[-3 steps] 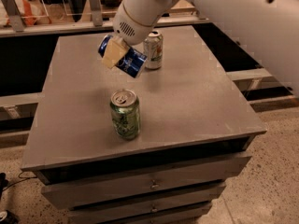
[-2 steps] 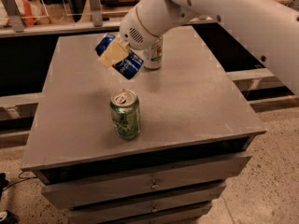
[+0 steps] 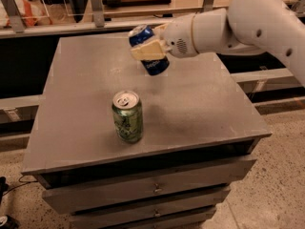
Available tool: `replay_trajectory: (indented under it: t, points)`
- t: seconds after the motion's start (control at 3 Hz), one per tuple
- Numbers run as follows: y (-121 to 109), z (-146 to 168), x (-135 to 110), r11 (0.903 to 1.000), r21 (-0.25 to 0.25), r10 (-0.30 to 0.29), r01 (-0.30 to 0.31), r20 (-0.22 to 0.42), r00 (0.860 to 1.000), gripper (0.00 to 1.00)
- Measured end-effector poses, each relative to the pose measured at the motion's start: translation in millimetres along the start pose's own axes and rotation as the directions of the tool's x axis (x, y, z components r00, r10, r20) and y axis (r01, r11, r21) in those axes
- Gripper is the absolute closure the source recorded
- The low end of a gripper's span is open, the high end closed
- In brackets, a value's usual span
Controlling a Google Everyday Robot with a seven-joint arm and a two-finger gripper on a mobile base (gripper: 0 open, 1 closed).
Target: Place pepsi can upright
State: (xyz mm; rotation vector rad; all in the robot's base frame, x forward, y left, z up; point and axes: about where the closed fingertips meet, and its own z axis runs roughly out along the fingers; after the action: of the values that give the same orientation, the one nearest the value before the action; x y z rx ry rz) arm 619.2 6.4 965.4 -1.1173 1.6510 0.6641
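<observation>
On the left-front of the grey metal counter [image 3: 200,104], a green aluminium drink can [image 3: 127,117] stands upright, clear of the drop area. Right of it, the cream tool [image 3: 148,51] clamps the dark blue pepsi can [image 3: 156,65] aloft, tilted. Levelling and setting it down remain.

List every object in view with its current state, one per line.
pepsi can: tilted, held off the table.
pincer: shut on the pepsi can, above the table's rear half.
green can: upright on the table, near its front edge.
drawers: shut.
</observation>
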Motion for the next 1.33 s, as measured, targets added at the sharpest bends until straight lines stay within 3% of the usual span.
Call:
replay_trajectory:
  t: [0.33, 0.67, 1.0, 1.33]
  points:
    - [-25.3, -34.7, 23.4, 0.997, 0.077, -0.002, -0.002, 0.055, 0.998, 1.0]
    - [-42.7, -54.6, 43.5, 0.9909, 0.124, 0.038, -0.052, 0.112, 0.993, 1.0]
    - [-48.8, -58.0, 54.3, 0.986, 0.122, 0.091, -0.113, 0.173, 0.981, 1.0]
    - [-45.4, -54.1, 60.3, 0.9821, 0.085, 0.146, -0.168, 0.221, 0.964, 1.0]
